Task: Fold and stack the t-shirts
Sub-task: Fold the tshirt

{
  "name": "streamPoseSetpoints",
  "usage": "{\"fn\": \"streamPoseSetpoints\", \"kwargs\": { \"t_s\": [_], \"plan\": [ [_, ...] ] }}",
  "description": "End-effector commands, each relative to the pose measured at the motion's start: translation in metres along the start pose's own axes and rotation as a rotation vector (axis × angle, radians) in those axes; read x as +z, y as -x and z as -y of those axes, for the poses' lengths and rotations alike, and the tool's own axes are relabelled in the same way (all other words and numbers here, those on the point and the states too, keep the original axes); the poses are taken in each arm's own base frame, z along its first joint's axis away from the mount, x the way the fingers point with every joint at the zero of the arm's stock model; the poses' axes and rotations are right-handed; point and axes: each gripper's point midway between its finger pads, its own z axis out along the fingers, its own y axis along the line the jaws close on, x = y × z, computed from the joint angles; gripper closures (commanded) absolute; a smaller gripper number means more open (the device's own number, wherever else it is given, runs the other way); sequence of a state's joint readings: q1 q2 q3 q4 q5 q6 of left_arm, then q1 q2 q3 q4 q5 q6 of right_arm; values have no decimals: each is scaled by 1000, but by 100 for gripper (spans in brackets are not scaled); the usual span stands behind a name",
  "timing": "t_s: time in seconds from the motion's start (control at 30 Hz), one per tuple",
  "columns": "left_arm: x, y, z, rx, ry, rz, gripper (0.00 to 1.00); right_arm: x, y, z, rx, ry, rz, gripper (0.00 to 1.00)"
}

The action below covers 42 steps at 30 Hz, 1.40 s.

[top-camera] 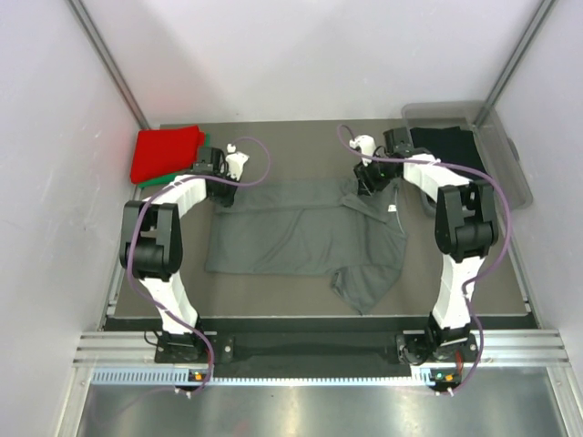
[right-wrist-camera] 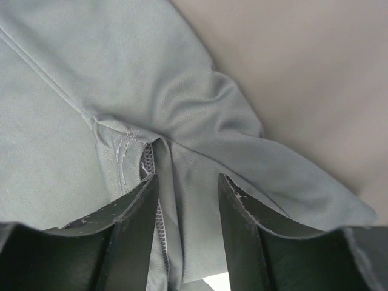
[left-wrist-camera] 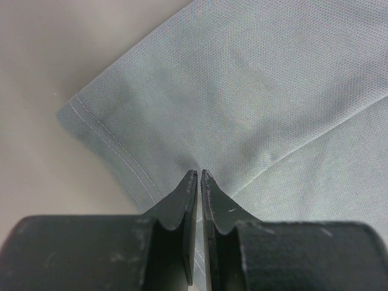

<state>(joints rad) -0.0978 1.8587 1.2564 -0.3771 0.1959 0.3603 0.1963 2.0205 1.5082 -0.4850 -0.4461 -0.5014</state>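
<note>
The dark grey t-shirt (top-camera: pixel 301 238) lies spread on the mat mid-table, with one sleeve sticking out at the front right. My left gripper (top-camera: pixel 223 185) is at its back left corner. In the left wrist view the left gripper (left-wrist-camera: pixel 199 172) is shut, its tips just over the stitched hem of the grey cloth (left-wrist-camera: pixel 242 91), which lies flat. My right gripper (top-camera: pixel 369 180) is at the shirt's back right. It (right-wrist-camera: pixel 187 177) is open, with its jaws either side of a ridge of grey cloth (right-wrist-camera: pixel 182 91) by a seam. The folded red shirt (top-camera: pixel 167 153) lies on the green one (top-camera: pixel 206 140) at the back left.
A clear plastic tub (top-camera: pixel 510 168) stands at the back right with the black shirt (top-camera: pixel 446 146) in it. White walls close in both sides. The dark mat (top-camera: pixel 455 291) ends at a metal rail near the arm bases.
</note>
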Motion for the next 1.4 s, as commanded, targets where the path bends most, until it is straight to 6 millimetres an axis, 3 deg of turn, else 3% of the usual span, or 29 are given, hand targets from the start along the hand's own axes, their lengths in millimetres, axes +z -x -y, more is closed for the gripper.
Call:
{"fn": "streamPoseSetpoints", "kwargs": {
  "t_s": [0.0, 0.23, 0.43, 0.53, 0.57, 0.63, 0.73, 0.93, 1.03, 1.37],
  "plan": [
    [-7, 16, 2, -16, -15, 41, 88, 5, 10, -9, 9, 46, 17, 57],
    [-14, 18, -3, -4, 23, 59, 88, 0, -4, -44, -41, 94, -38, 66],
    [-27, 19, -4, 5, 51, 83, 87, -27, -3, -106, -129, 140, -31, 66],
    [-39, 22, -8, 23, 84, 104, 84, -42, -15, -151, -158, 206, -37, 66],
    [-44, 23, -8, 36, 94, 113, 83, -55, -6, -152, -168, 180, 6, 66],
    [-48, 25, -11, 52, 116, 129, 78, -63, -3, -145, -181, 119, 36, 64],
    [-46, 23, -12, 62, 116, 118, 74, -72, 3, -115, -201, 7, 39, 60],
    [-36, 16, -10, 37, 86, 56, 74, -63, -4, -65, -123, -77, 14, 61],
    [-33, 12, -12, 43, 92, 42, 74, -63, -18, -52, -110, -100, -35, 60],
    [-20, 16, -27, 45, 138, -2, 72, -86, -60, -40, -70, -153, -109, 54]
  ]
}}
